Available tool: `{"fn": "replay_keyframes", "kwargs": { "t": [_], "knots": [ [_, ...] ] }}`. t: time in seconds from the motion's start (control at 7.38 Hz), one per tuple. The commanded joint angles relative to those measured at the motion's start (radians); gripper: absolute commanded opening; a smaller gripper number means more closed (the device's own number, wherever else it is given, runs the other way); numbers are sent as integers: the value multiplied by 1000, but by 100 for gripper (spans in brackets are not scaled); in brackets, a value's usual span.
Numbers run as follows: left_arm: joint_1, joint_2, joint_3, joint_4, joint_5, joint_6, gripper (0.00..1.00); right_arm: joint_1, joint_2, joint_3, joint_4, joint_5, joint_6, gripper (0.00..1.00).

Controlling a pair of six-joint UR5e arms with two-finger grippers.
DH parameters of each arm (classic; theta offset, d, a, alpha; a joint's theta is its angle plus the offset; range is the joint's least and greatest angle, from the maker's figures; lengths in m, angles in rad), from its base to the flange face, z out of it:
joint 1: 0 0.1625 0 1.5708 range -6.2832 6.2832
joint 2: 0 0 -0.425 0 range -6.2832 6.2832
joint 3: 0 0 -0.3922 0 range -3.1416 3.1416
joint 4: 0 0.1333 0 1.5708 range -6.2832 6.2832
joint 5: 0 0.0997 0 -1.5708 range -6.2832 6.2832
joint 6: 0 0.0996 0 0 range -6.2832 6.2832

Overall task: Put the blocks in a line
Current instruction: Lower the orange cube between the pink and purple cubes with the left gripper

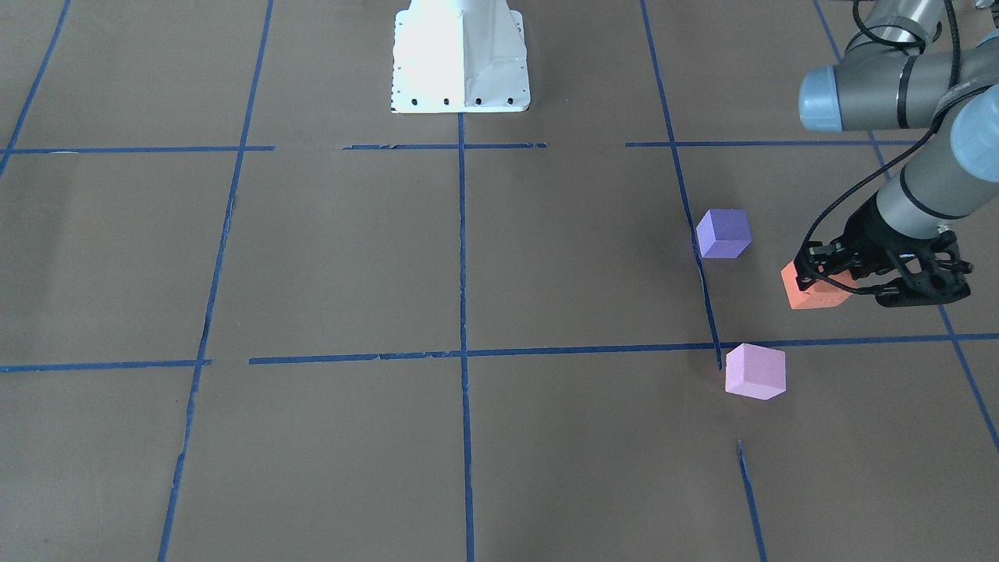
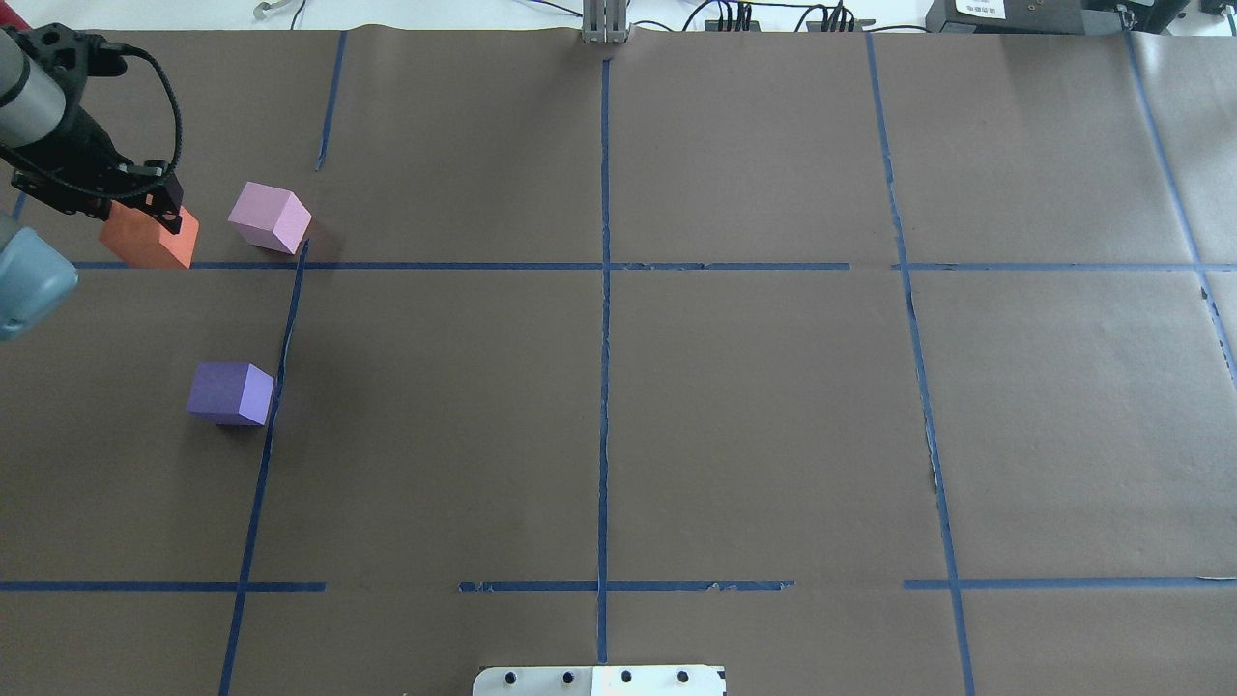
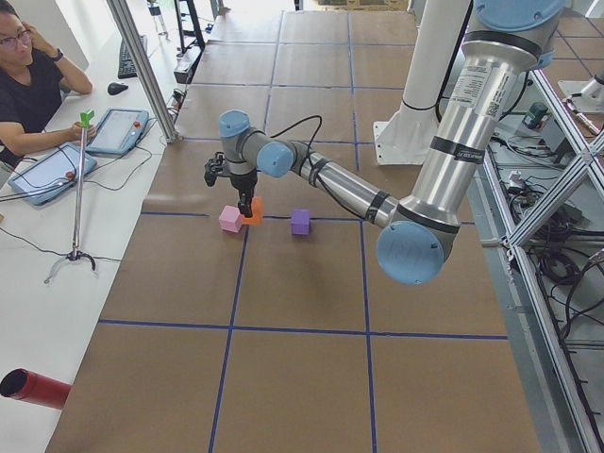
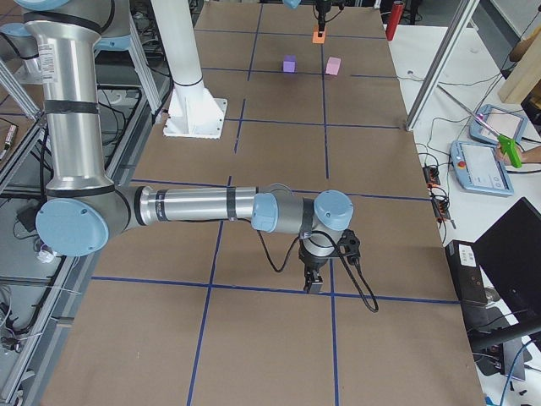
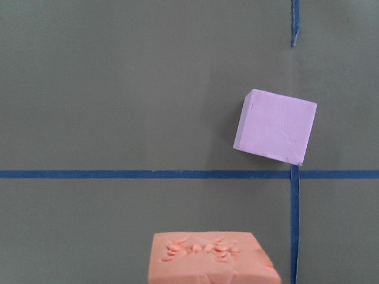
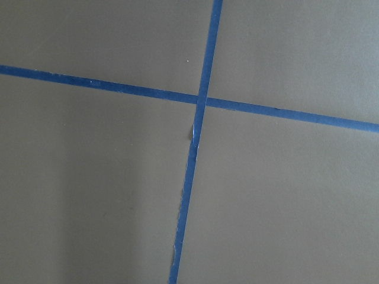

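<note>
Left gripper [image 1: 823,273]: points down, fingers closed onto the orange block [image 1: 808,297].
Orange block: in that grip, just beside the pink block [image 1: 755,371] on the robot's left of it, not touching.
Pink block: askew at a tape corner [image 1: 716,348].
Violet block [image 1: 723,233]: near the pink block, on its robot-ward side, apart.
Right gripper [image 4: 314,282]: far from the pink block, over a tape crossing [image 6: 201,99]; I cannot tell its width.

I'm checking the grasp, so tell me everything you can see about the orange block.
The orange block is a small matte cube that looks like foam. In the left wrist view its top face is dented with pits. The left gripper straddles its upper part and seems to grip it. It is beside the pink block without touching it, near a blue tape line. It is lifted off the table.
</note>
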Motion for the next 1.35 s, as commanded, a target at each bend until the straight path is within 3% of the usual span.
{"fn": "replay_keyframes", "kwargs": {
  "t": [0.0,0.68,1.22],
  "knots": [
    [85,-8,51,-78,0,-63,14,0,0,0,0,0,0,100],
    [119,-8,159,-205,2,-66,15,0,0,0,0,0,0,100],
    [141,-10,160,-224,2,-87,15,0,0,0,0,0,0,100]
  ]
}}
